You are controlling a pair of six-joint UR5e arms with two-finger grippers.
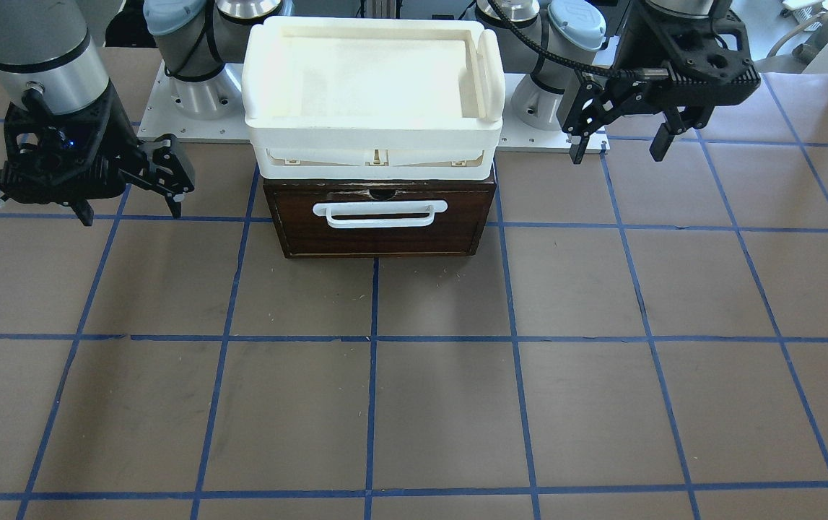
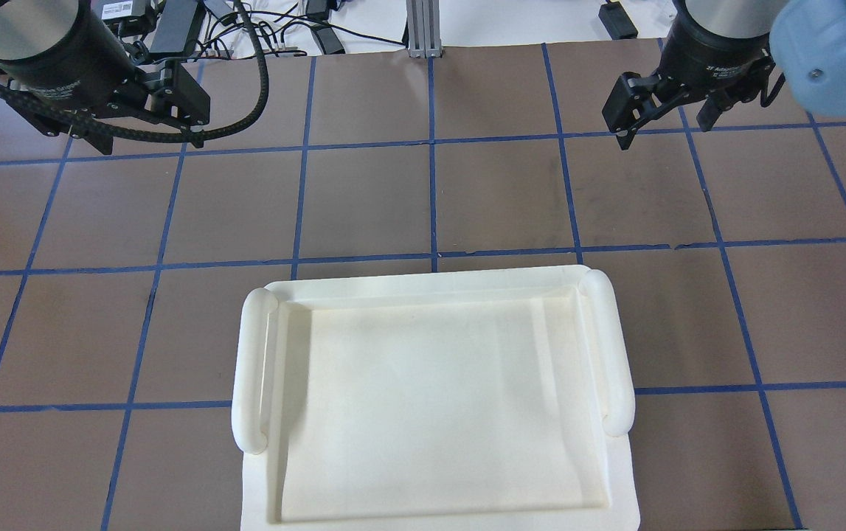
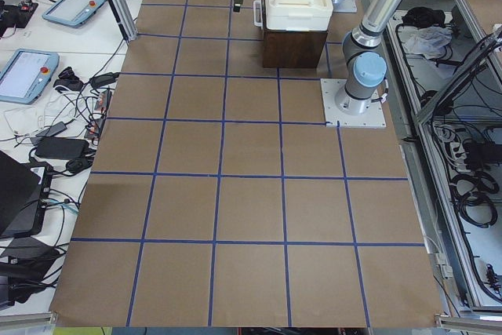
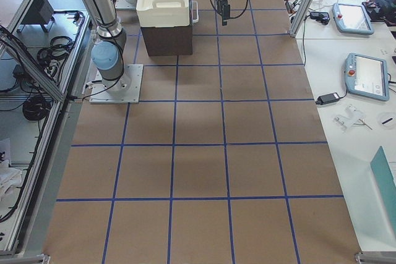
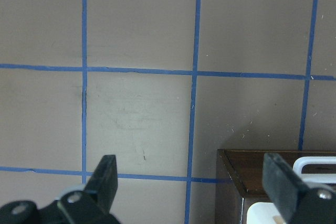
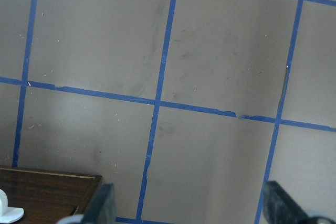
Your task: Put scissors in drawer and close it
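Two grippers hang above a brown table (image 1: pixel 457 404) marked with a grid of blue tape, one on each side of a small dark brown cabinet (image 1: pixel 486 209) at the robot's edge of the table. The drawer (image 1: pixel 381 235) is set in the cabinet's front face, which looks away from the robot. Its dark wooden front appears pushed in flush, and its white bar handle (image 1: pixel 380 214) runs across it. A white plastic tray (image 1: pixel 377 123) sits on top of the cabinet. The left gripper (image 1: pixel 619 148) hovers off the table just beside the cabinet, its two fingers spread wide with nothing between them. The right gripper (image 1: pixel 131 209) hovers on the other side, a little farther from the cabinet, its fingers also spread wide and empty. Each wrist camera looks down past parted fingertips at bare table and a corner of the cabinet.
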